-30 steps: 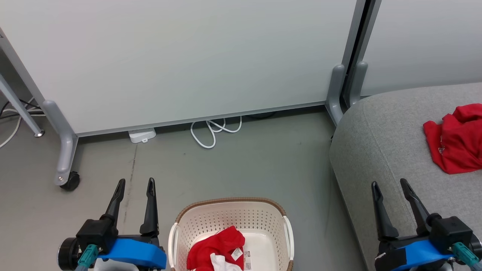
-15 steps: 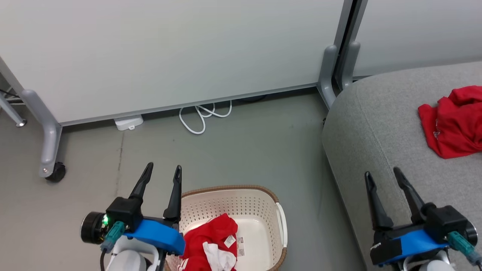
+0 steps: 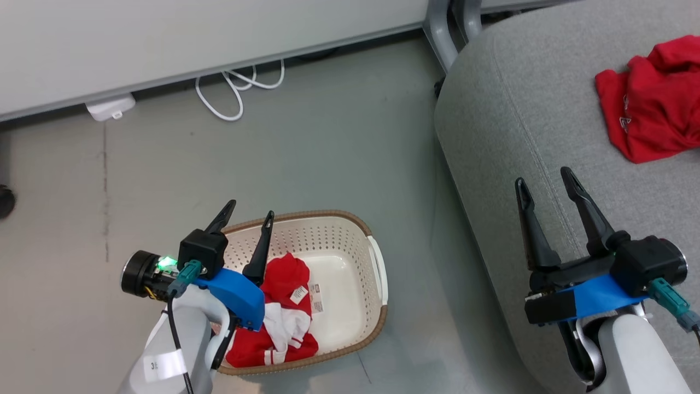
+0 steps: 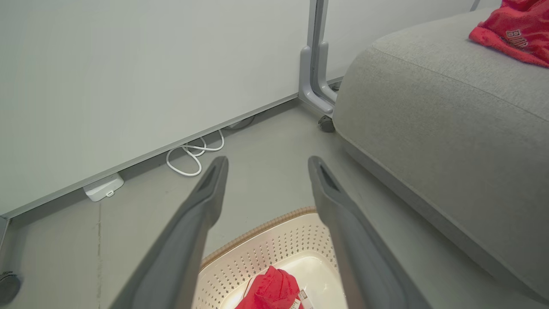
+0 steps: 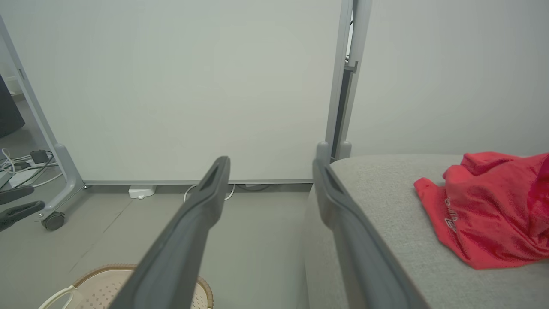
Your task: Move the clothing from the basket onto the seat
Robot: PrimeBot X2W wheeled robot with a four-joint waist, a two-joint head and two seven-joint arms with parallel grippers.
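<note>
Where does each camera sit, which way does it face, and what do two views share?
Head view: on the head, facing down at the basket, floor and seat; left gripper and right gripper show.
Left wrist view: on that wrist, along its open fingers, over the basket toward the wall panel.
Right wrist view: along its open fingers toward the wall panel and seat.
Shared: both wrist views show the red garment on the seat.

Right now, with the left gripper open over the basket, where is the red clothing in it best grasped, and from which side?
Grip the red clothing at its raised hump beside the tags, coming straight down from above. The basket has walls on every side, and the hump seems to stand higher than the flat white part, so the open left gripper can pinch it.
</note>
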